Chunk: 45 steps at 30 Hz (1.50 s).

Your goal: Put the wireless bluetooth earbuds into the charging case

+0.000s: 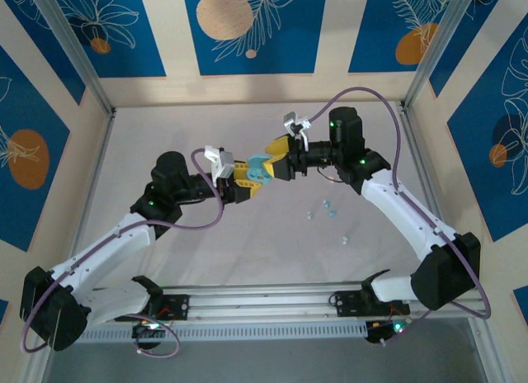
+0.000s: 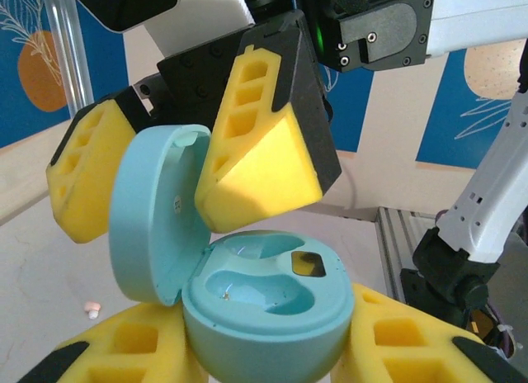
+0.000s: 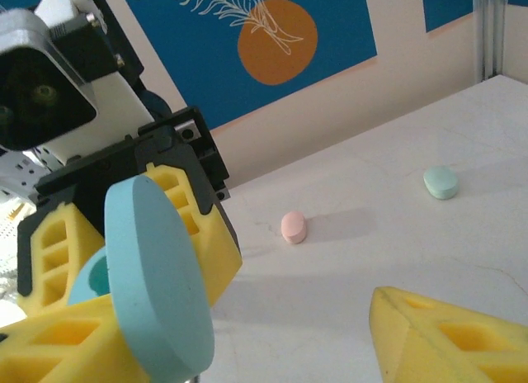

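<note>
— While our left hand (image 1: 247, 178) gripped the charging case (image 2: 264, 304) by its base, where did we see the earbuds (image 1: 324, 205)?

— Scattered on the counter (image 1: 247, 251), below the raised hands and toward the right arm's side, well apart from the case. Our right hand (image 1: 277, 162) stood with its jaws apart on either side of the lid (image 2: 153, 210), holding nothing. We judged it the nearer and the free one to go down for them.

— And their long axis?

— Too small from above to tell. Our right wrist view gave us a pink earbud (image 3: 294, 227) and a mint earbud (image 3: 440, 182) lying flat beyond the lid. Our left wrist view gave us the case's wells (image 2: 256, 288), facing up with no earbud in them.
</note>
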### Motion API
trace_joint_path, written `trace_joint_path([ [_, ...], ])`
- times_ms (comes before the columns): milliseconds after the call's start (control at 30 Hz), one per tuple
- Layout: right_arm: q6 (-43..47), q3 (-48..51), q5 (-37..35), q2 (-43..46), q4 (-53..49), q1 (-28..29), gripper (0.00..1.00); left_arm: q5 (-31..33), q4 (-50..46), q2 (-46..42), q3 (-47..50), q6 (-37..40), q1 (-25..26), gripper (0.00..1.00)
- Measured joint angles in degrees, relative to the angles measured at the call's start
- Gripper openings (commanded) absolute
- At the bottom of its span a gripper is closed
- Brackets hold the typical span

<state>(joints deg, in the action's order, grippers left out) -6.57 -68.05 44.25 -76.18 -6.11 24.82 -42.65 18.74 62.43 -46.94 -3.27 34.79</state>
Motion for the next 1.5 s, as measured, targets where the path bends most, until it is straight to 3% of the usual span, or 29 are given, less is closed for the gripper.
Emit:
trace_joint_path([
  [300,-8.52,-0.50,-4.52,6.19,-1.07,-5.88,0.74,4.87,5.42,0.00,4.28,-2.38,0.17,0.34],
  [400,-11.32,0.81,-10.14,10.29,-1.90,-9.22,0.55,6.14,7.02,0.00,4.76,-2.89,0.24,0.34],
  [467,-13.53,1.09,-15.08,11.47,-4.98,-11.74,0.47,6.78,8.20,-0.02,5.03,-3.21,0.26,0.34],
  [700,-18.45,2.21,-25.59,0.59,-21.18,-22.82,0.35,7.87,11.61,-0.11,6.54,-5.51,0.31,0.34],
  [967,-18.10,4.39,-33.22,-11.89,-33.86,-22.69,0.31,8.72,13.40,-0.22,6.73,-6.91,0.39,0.34],
  [1200,-18.16,8.24,-38.29,-13.86,-36.02,-22.53,0.32,9.25,13.42,-2.36,7.06,-6.93,0.44,0.34],
  [1500,-17.40,10.82,-38.77,-17.40,-35.04,-22.53,0.36,9.73,13.40,-2.71,7.17,-6.93,0.61,0.34],
])
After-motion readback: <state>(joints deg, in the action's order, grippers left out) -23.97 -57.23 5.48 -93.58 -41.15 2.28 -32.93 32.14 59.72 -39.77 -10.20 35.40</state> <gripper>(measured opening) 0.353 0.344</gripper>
